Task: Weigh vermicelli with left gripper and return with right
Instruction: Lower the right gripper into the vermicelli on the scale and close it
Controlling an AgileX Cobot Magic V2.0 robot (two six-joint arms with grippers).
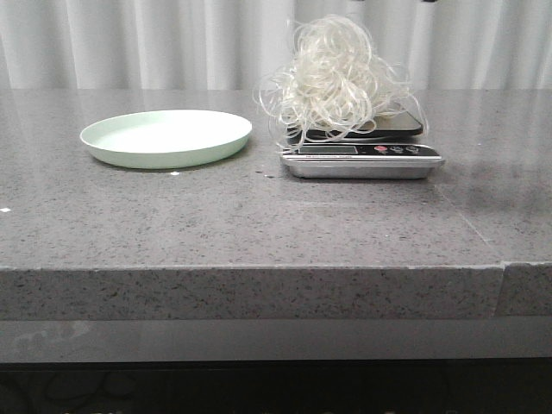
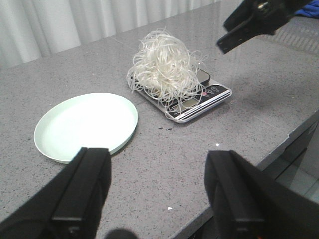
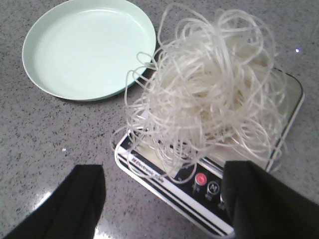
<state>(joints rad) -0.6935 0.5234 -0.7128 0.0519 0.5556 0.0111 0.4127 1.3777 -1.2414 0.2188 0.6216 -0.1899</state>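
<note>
Already the first half of the task looks done: the vermicelli sits as a loose curly mound on the platform of the small scale, and some loops hang over the front edge and partly cover the display. The pale green plate lies just beside the scale, on the robot's left, and nothing is in it. Both stand on the grey speckled worktop.

The left hand is well apart from the scale, on the near side of the plate. Its two black fingers are spread wide and hold nothing, so I judge that its part, to bring the noodles onto the scale, is finished.

The right hand hangs over the scale, close to the side with the buttons, with the mound in front of its fingers. The fingers are wide open too and do not touch any strand that I can see. In the left wrist view it shows as a dark claw above and beyond the scale.

What is left is the return: the right hand must close on the mound, lift it and put it on the plate. The number on the display I cannot read. Probably the hanging loops will drag over the scale edge during the lift.
</note>
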